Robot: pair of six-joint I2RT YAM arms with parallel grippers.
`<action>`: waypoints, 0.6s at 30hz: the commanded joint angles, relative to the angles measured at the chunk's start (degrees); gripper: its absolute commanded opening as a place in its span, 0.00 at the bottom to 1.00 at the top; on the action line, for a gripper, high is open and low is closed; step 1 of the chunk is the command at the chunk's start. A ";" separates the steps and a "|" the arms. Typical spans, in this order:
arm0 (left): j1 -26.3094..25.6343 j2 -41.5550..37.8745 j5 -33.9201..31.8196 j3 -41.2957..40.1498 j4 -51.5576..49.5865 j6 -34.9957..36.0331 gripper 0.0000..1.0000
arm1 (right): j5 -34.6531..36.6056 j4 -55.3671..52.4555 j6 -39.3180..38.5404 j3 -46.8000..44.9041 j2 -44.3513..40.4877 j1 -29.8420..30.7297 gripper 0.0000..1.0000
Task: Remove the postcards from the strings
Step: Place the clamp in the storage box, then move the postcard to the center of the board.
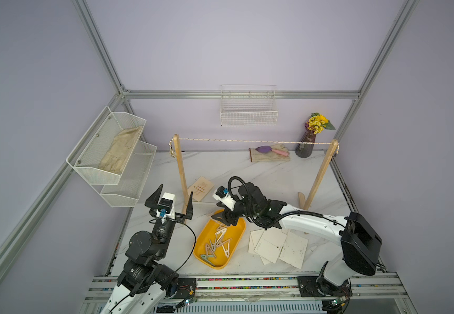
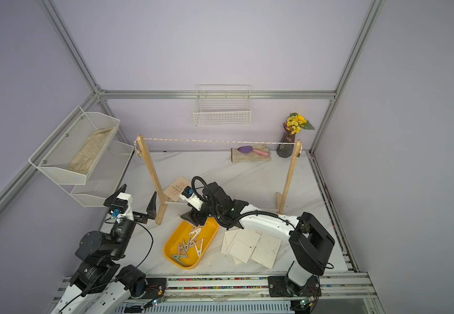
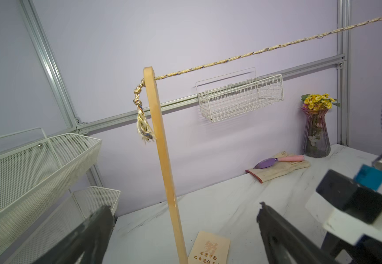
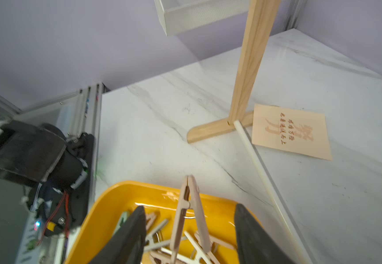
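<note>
Standing close, I saw the left claw (image 1: 176, 189) raised, its jaws spread wide and gripping nothing, parked beside the wooden post (image 1: 182, 174), I supposed to keep out of the way. Above and beyond it the strings (image 1: 247, 141) ran bare. A tan postcard (image 1: 200, 189) lay flat on the table (image 1: 247, 174) between the two claws. The right claw (image 1: 224, 219) hung low over the yellow tray (image 1: 197, 244), jaws parted, a clothespin (image 4: 180, 212) loose between them, low enough, I judged, to land among the others. The other postcards (image 1: 277, 244) lay heaped just beyond the tray, under that claw's arm.
</note>
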 commanded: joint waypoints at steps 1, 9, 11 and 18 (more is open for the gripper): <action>0.30 4.41 1.88 4.93 -0.15 -3.86 1.00 | 4.66 0.64 -0.20 -1.27 -3.48 -0.05 0.71; 0.32 18.39 13.42 16.90 -15.50 -8.00 1.00 | 9.03 2.36 7.18 -2.15 -6.01 -2.99 0.79; 0.30 22.10 16.14 19.34 -18.83 -9.07 1.00 | 8.30 2.90 10.67 -2.87 -6.75 -5.01 0.80; -0.12 33.71 16.06 25.07 -23.95 -15.45 1.00 | 8.81 5.15 18.94 -6.67 -9.68 -10.64 0.83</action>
